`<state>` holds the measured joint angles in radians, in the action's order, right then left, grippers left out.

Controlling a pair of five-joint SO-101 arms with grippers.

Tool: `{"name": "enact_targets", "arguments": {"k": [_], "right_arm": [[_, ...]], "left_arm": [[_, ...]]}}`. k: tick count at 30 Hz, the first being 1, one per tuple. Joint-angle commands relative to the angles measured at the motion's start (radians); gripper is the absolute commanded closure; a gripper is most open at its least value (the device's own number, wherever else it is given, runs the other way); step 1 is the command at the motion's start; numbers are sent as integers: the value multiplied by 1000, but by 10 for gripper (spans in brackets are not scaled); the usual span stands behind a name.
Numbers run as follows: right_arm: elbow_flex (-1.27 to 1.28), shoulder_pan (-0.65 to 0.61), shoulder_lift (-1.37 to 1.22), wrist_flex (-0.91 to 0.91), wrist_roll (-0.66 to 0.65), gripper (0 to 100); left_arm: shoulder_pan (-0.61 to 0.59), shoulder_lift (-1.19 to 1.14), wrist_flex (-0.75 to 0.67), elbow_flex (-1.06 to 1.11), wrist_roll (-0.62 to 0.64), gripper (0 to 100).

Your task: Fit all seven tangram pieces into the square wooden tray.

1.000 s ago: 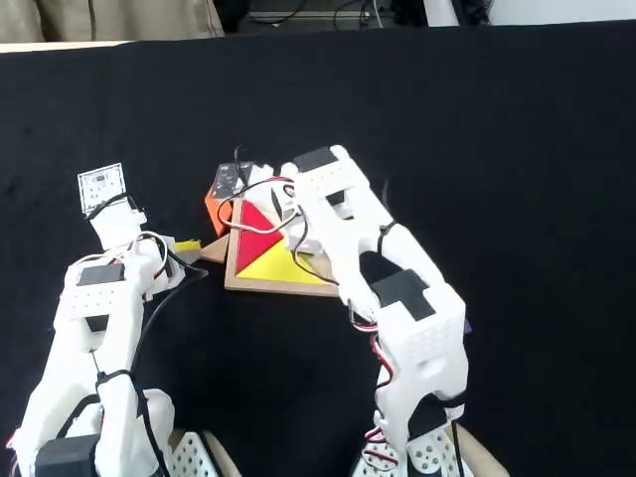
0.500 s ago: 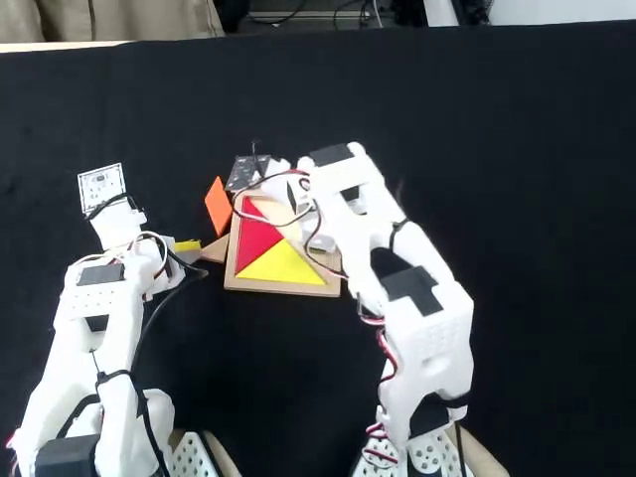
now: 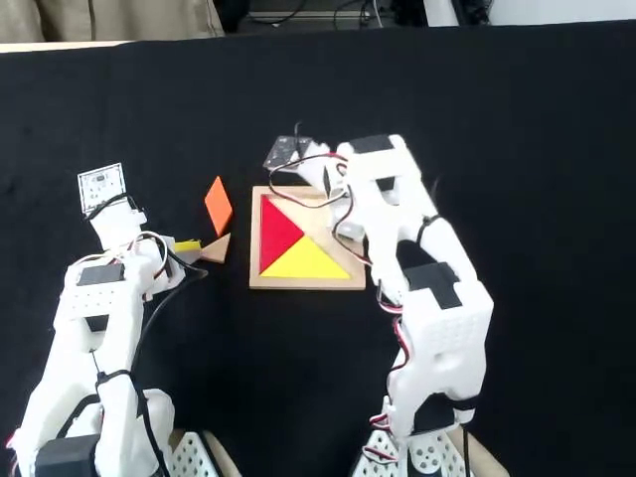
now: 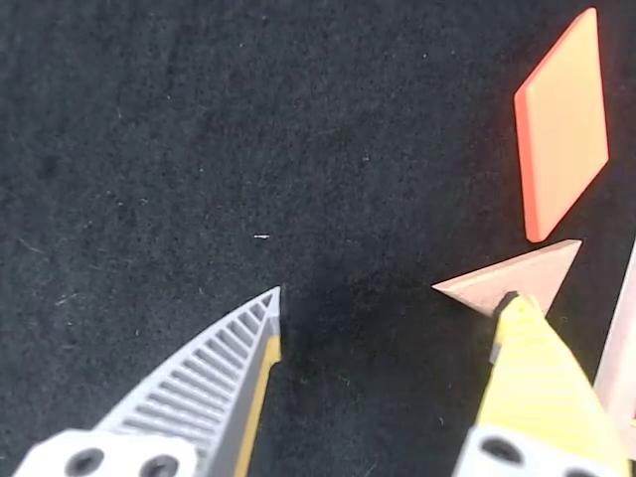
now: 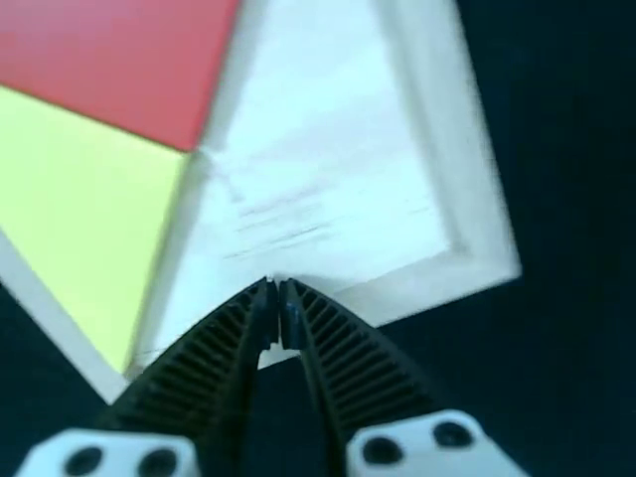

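The right gripper, jaws pressed together over the bare floor of the wooden tray near a corner, may skid the tray and its 2 pieces. The left gripper, jaws apart beside the tan triangle outside the tray, may shove it away.

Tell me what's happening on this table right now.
Tangram assembly is under way. The square wooden tray holds a red triangle and a yellow triangle, with the rest of it bare. The right gripper is shut, its tips at the tray's rim. The left gripper is open beside a small tan wooden triangle, which lies on the black cloth outside the tray near an orange parallelogram.
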<state>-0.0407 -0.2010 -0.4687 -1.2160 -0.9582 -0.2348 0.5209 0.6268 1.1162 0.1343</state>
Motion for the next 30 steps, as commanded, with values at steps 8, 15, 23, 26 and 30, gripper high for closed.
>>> {"name": "enact_targets", "arguments": {"k": [8, 15, 23, 26, 30], "right_arm": [[-139, 17, 51, -44, 265, 988], [-120, -72, 249, -109, 526, 988], [234, -66, 423, 72, 726, 987], [398, 17, 461, 241, 812, 987], [599, 69, 464, 526, 839, 987]], "left_arm": [[-10, 26, -12, -5, 5, 661], [-10, 26, -12, -5, 6, 661], [1, 20, -3, -59, 21, 661], [2, 15, 78, -163, 129, 661], [68, -34, 252, -364, 272, 661]]}}
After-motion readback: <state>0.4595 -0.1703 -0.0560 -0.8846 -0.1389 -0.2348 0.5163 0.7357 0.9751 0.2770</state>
